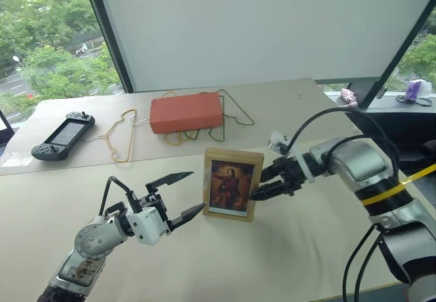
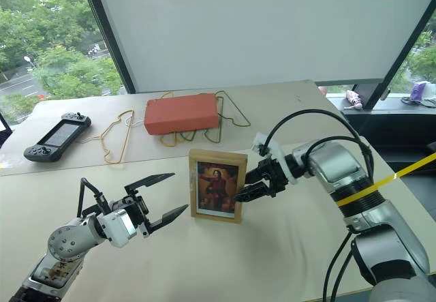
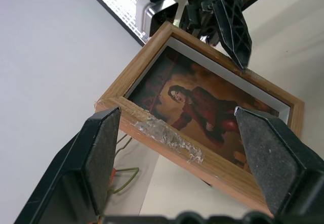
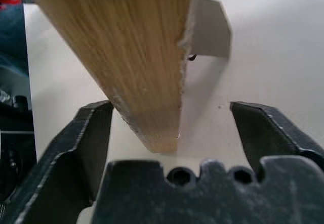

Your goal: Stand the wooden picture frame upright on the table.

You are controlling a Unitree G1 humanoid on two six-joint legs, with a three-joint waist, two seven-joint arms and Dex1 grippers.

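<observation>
The wooden picture frame [image 1: 233,183] stands upright on the beige table [image 1: 286,261], its dark portrait facing me. In the right wrist view its fold-out stand [image 4: 212,27] props it from behind. My right gripper [image 1: 257,187] is open at the frame's right edge. That light-wood edge [image 4: 136,57] sits between the spread fingers with a gap on each side. My left gripper [image 1: 197,191] hovers open just left of the frame, fingers apart and holding nothing. The left wrist view looks at the portrait [image 3: 202,102] between those fingers.
Behind the frame lie an orange-red box [image 1: 186,111] and wire hangers [image 1: 122,135] on the table's far part. A black handheld game console [image 1: 63,137] rests at the far left. A window ledge [image 1: 409,97] with small items is beyond the table's right end.
</observation>
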